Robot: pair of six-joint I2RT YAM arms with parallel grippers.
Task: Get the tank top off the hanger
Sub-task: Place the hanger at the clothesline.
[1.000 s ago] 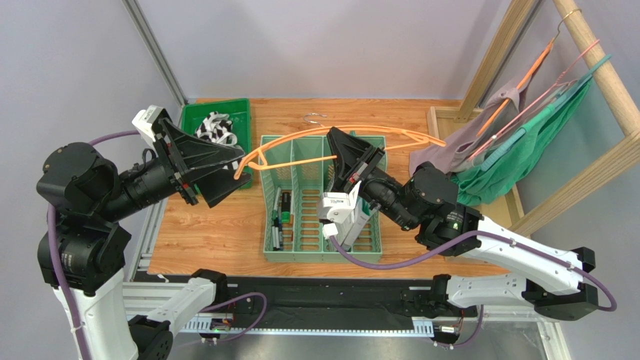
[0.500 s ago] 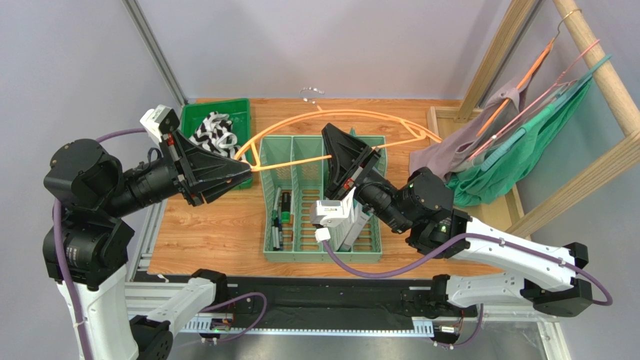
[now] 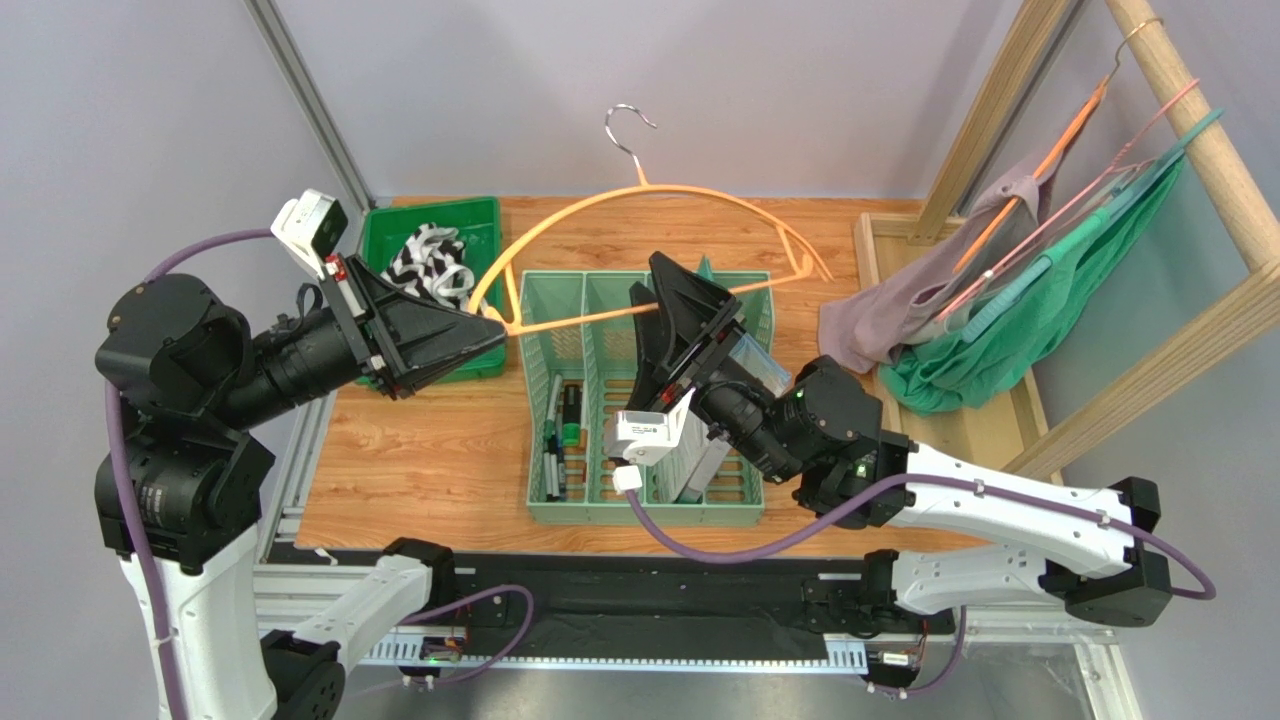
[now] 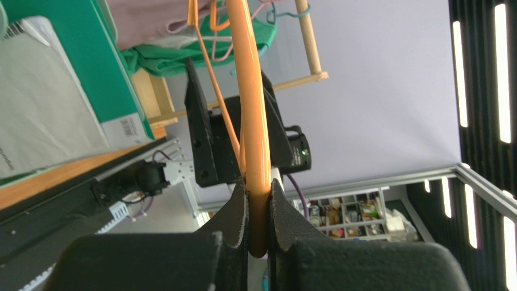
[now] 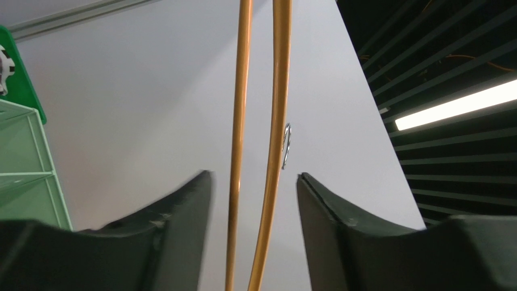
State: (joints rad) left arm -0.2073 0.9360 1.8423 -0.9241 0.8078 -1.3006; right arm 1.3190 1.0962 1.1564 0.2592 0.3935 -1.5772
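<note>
Over the slatted bin (image 3: 646,512), left gripper (image 4: 258,197) pinches the smooth, curved orange hanger (image 4: 247,91), right gripper (image 5: 255,182) gaping loosely around it.

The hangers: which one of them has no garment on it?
The orange hanger clamped in the left pincer is bare. The other hangers, on the wooden rack at the right, carry clothing.
</note>
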